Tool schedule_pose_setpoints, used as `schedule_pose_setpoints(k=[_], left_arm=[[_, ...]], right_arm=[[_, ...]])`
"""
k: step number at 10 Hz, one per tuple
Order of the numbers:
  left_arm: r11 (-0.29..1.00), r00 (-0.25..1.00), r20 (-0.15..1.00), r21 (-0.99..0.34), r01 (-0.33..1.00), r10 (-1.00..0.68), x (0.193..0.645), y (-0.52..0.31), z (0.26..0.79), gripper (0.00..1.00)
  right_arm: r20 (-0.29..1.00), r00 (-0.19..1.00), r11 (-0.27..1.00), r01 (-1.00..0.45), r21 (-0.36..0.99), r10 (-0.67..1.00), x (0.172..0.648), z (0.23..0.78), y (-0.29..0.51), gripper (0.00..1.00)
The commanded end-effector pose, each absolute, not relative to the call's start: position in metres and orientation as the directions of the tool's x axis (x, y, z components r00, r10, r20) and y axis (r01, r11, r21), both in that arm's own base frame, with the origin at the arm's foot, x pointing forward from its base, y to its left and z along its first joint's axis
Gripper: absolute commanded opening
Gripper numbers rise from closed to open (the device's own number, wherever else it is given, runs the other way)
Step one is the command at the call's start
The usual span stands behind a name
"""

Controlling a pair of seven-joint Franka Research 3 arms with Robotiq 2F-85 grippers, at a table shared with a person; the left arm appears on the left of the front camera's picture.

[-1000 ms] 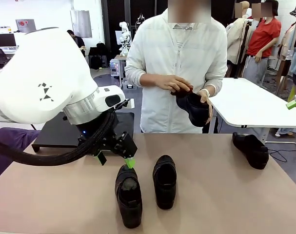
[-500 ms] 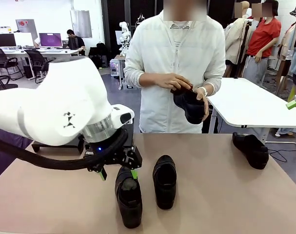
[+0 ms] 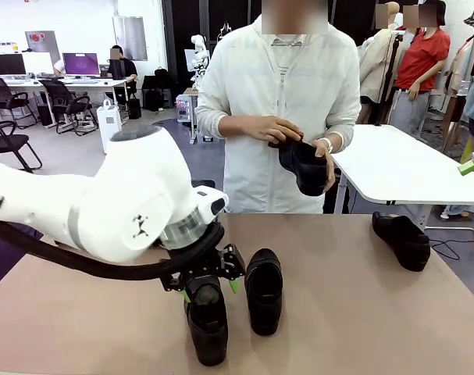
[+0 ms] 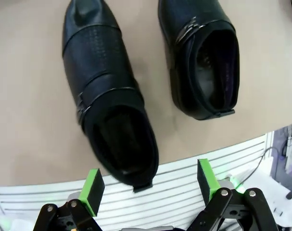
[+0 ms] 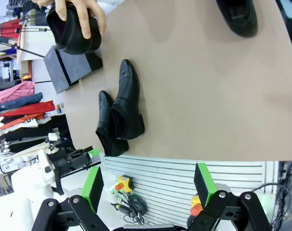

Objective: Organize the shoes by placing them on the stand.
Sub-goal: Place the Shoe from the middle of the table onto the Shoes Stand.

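Lowered, left arm's fingers point(image 3: 234, 285) spread astride the shoe point(image 3: 208, 328); right fingers point(image 5: 202, 183) also apart.

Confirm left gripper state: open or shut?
Open: the left gripper has its green-padded fingers wide apart, the heel end of a shoe between them.

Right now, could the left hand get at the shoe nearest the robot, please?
Probably yes: the open left hand hangs over the heel of that shoe, nothing between; the neighbouring shoe lies clear.
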State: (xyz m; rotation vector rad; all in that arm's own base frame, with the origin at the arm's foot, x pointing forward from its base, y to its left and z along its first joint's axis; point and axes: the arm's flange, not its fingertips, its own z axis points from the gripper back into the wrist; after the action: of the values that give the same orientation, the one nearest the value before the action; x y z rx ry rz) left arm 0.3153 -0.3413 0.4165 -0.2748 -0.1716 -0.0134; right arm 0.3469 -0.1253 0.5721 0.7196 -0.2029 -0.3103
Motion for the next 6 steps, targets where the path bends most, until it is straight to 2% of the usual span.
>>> schedule_pose_setpoints(k=[1,6], left_arm=[[0.959,0.982,0.186,-0.280,0.043,0.010,0.320,-0.359,0.393,1.00],[0.967,0.979,0.205,-0.253,0.037,0.016,0.338,-0.371,0.357,1.00]], right_arm=[[0.080,0.937,0.704,0.197,0.682,-0.340,0.348,0.574,-0.126,1.00],[0.080,0.937,0.704,0.197,0.682,-0.340,0.348,0.574,-0.126,1.00]])
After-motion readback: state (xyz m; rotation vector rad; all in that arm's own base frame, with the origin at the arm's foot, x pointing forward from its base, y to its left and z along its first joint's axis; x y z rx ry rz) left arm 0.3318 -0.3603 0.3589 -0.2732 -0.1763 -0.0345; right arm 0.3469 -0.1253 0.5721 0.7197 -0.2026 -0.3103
